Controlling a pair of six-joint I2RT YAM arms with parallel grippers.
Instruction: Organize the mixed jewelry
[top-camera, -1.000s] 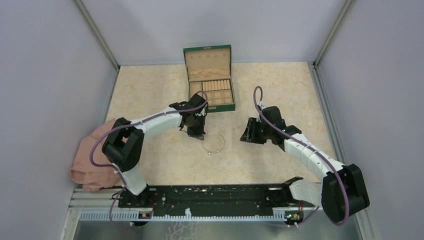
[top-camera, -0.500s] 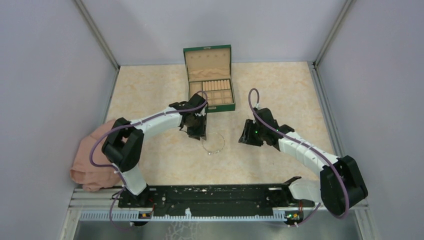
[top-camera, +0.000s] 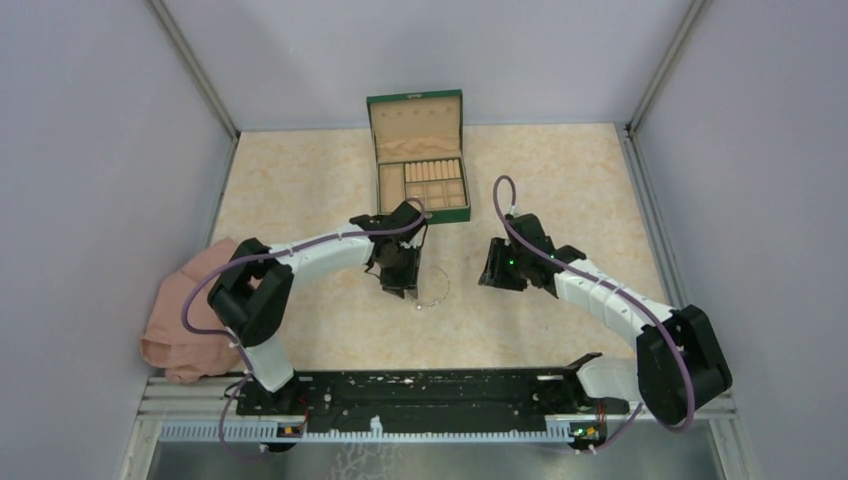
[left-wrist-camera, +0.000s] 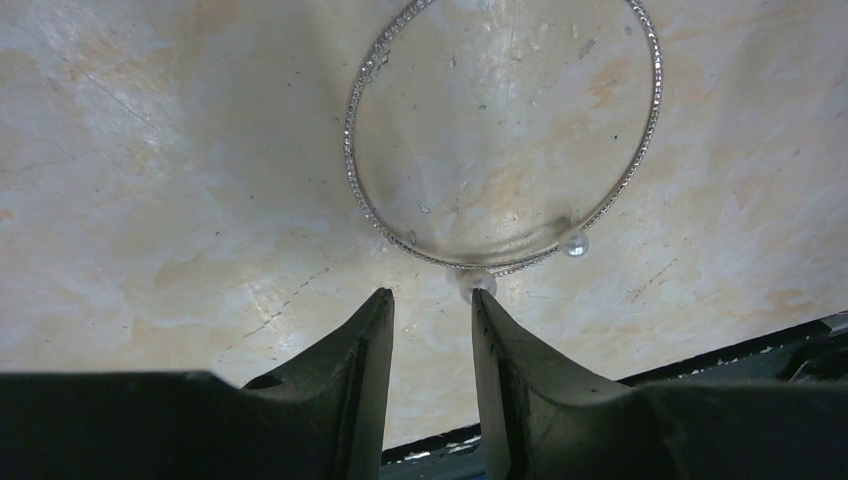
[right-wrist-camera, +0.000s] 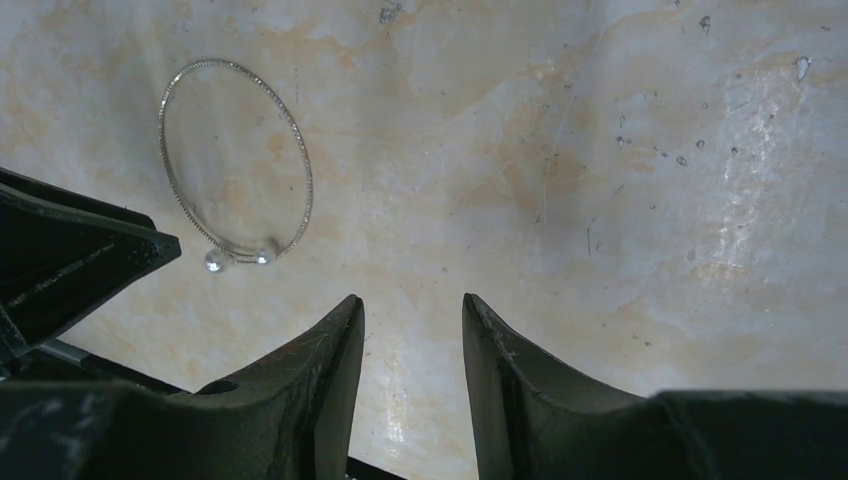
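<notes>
- Left wrist view: we saw the bangle (left-wrist-camera: 574, 244), a thin silvery hoop with two pearl ends, flat on the table (top-camera: 300, 180), nearer the arm bases than the green box (top-camera: 415, 97) and apart from it.
- The left gripper (left-wrist-camera: 431, 295) stood spread and empty, its tips just short of one pearl.
- The right gripper (right-wrist-camera: 411, 298) was also spread, holding nothing, below and right of the box.

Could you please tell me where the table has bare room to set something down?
Bare: far right, between the green box and the right wall; far left, beside the box; the near strip between the bangle and the arm bases. Crowded: the middle, around left pincer, bangle and right pincer; the pink cloth fills the near-left corner.
</notes>
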